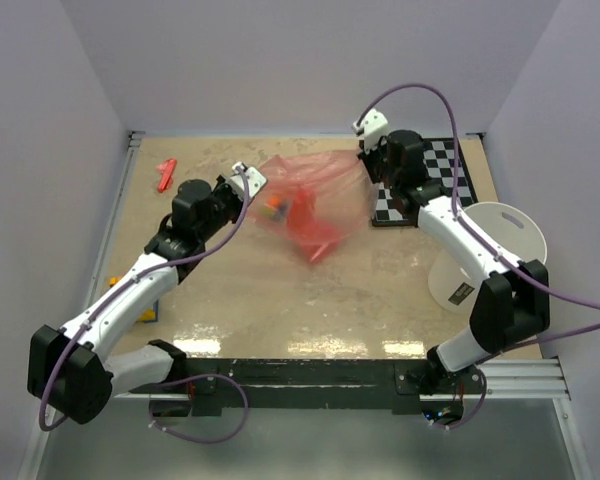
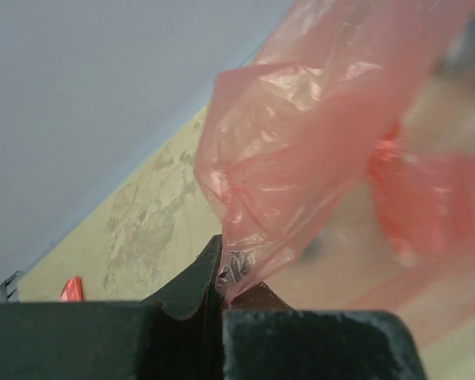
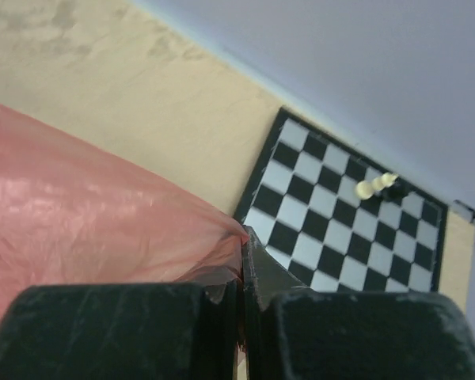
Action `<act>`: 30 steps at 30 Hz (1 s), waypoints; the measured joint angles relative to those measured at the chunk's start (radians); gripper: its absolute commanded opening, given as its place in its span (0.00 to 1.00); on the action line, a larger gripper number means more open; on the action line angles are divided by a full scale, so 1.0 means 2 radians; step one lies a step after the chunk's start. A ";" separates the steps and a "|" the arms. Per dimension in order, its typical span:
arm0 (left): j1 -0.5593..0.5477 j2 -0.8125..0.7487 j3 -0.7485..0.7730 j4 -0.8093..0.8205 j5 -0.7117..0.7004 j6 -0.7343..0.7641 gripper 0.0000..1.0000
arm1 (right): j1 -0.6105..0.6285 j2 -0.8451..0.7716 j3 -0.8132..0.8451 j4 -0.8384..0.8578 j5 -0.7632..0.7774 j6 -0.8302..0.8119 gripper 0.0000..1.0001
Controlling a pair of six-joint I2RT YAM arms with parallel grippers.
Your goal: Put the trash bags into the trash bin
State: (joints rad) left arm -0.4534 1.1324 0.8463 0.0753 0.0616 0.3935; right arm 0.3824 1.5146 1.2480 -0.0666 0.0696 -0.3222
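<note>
A crinkly translucent red-pink trash bag (image 1: 315,205) hangs stretched between my two grippers above the middle of the table. My left gripper (image 1: 252,183) is shut on the bag's left edge; the film (image 2: 301,158) bunches out from between its black fingers (image 2: 191,277). On the bag's right edge my right gripper (image 1: 365,160) is shut, the film (image 3: 87,214) pinched at the fingertips (image 3: 257,257). The white trash bin (image 1: 485,255) stands at the right side of the table, behind my right forearm, apart from the bag.
A black-and-white checkerboard (image 1: 435,180) lies at the back right, with a small pale chess piece (image 3: 376,186) on it. A small solid red piece (image 1: 166,173) lies at the back left. A yellow and blue object (image 1: 145,310) sits under the left arm.
</note>
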 measured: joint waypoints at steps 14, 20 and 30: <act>0.019 0.050 0.118 -0.058 0.022 0.037 0.00 | -0.010 0.048 0.105 0.054 0.095 0.022 0.00; 0.029 0.050 0.118 -0.076 0.018 0.043 0.00 | -0.016 0.051 0.099 0.052 0.107 0.029 0.00; 0.031 0.091 0.174 -0.087 0.063 -0.014 0.00 | -0.016 0.076 0.142 0.002 0.017 0.061 0.00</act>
State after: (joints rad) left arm -0.3916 1.3151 1.1938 -0.0986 0.1875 0.3645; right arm 0.3500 1.6669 1.5318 -0.0616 0.1028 -0.2001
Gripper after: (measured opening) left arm 0.010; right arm 0.006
